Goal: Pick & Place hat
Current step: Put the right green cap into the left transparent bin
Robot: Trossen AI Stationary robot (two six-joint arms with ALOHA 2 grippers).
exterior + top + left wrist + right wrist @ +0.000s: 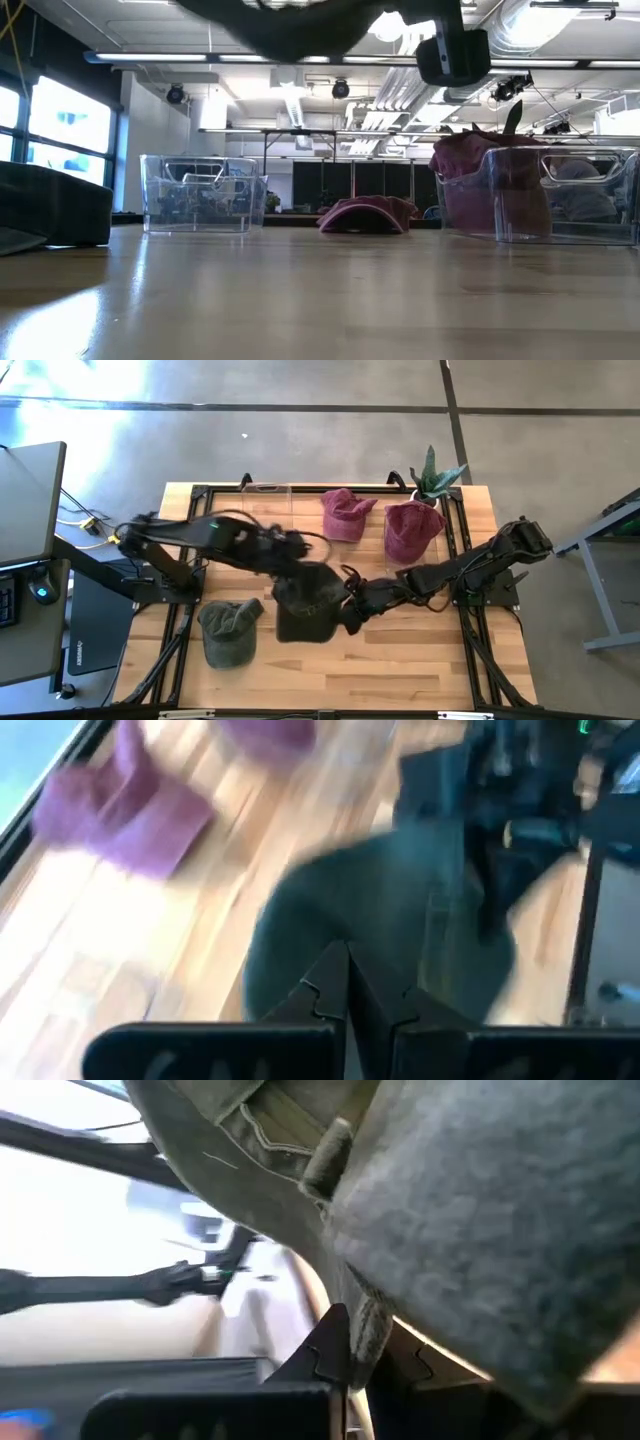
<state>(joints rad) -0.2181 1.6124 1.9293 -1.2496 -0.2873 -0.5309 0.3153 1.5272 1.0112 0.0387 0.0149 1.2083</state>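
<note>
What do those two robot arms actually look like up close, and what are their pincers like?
Both the left arm and right arm are dark, jointed limbs with thin black cables looping alongside. Each ends in a gripper of two flat, dark, angular fingers, as the wrist views show. A small green light glows on the left arm.

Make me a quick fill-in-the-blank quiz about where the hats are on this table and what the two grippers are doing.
1. The dark hat is held by ____ gripper.
2. The hat lying alone near the table's front left is ____ in colour.
3. The right gripper is ____ on the dark hat's edge.
4. One maroon hat lies on the table; the other maroon hat sits in a clear ____.

Missing words: one; olive green; shut; bin
</note>
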